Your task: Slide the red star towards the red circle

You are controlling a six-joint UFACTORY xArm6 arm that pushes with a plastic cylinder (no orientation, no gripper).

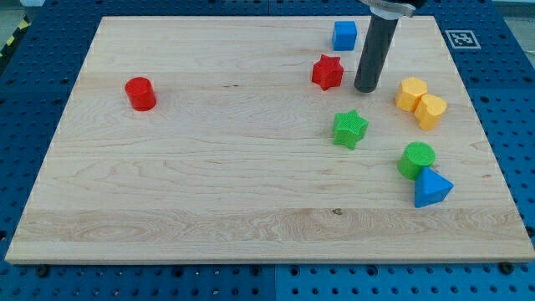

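The red star lies near the view's top, right of centre. The red circle stands far off at the view's left. My tip rests on the board just to the right of the red star, a small gap between them. The rod rises from there to the view's top edge.
A blue cube sits above the red star. A green star lies below it. A yellow heart-like block, a green circle and a blue triangle stand at the right. The wooden board has blue pegboard around it.
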